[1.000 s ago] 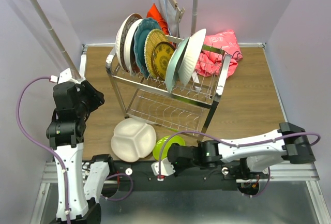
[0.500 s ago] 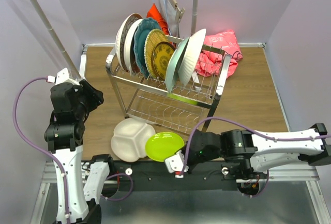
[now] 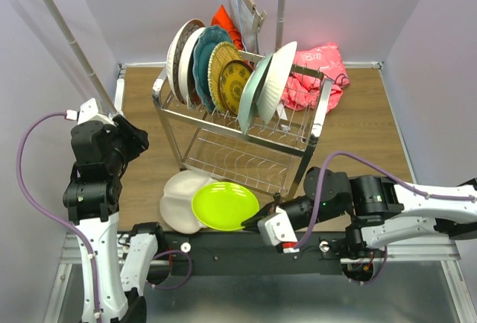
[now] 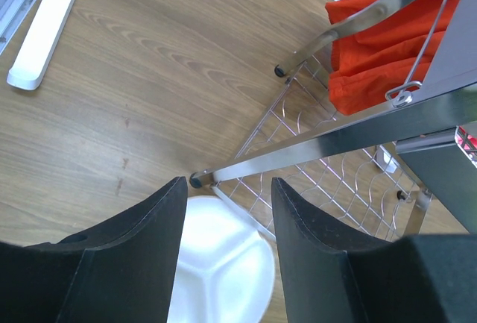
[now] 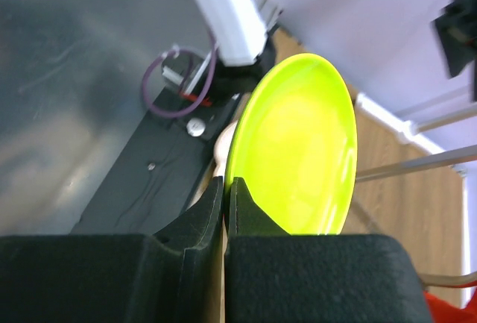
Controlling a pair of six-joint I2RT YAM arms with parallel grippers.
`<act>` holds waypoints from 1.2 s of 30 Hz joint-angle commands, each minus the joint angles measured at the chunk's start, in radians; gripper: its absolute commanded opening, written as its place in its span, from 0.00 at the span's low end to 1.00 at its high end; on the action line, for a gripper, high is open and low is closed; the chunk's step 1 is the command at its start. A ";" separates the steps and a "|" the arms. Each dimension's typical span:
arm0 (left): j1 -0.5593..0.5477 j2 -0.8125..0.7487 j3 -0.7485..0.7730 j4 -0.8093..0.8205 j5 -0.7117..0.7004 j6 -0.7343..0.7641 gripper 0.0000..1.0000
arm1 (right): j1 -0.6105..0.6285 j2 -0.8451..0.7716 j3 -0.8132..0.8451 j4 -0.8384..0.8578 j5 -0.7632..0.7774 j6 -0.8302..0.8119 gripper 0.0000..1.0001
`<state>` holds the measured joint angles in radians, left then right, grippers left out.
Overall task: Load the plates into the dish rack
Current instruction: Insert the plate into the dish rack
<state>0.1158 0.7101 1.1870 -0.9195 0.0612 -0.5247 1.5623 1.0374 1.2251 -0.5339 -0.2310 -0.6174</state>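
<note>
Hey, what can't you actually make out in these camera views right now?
1. The white divided plate: top view, right side covered by the lime green plate.
2. The lime green plate's lower rim: right wrist view, hidden between the fingers of the right hand.
3. In the dish rack, the racked plates: top view, they overlap, hiding most faces.

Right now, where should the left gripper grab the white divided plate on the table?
Probably pinch its rim on the left edge, coming in low from the left. The white divided plate lies flat, so only the rim offers a bite, and the lime plate covers its right side in the top view.
</note>
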 commanded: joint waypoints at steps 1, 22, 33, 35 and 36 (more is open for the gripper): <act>-0.002 -0.021 -0.013 0.024 0.015 0.000 0.58 | -0.001 0.024 0.114 0.063 0.013 0.007 0.00; -0.002 -0.018 -0.012 0.056 0.031 -0.012 0.58 | -0.001 0.105 0.460 0.032 0.059 -0.122 0.01; -0.001 -0.017 -0.024 0.071 0.032 -0.034 0.58 | -0.054 0.118 0.577 0.045 0.102 -0.185 0.01; -0.002 -0.015 -0.029 0.077 0.035 -0.037 0.58 | -0.070 0.110 0.574 0.043 0.110 -0.199 0.01; -0.002 -0.012 -0.033 0.080 0.037 -0.038 0.58 | -0.074 0.108 0.574 0.043 0.111 -0.199 0.01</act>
<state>0.1158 0.6975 1.1542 -0.8673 0.0715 -0.5476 1.5143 1.1576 1.7779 -0.5156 -0.1608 -0.7673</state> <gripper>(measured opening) 0.578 0.108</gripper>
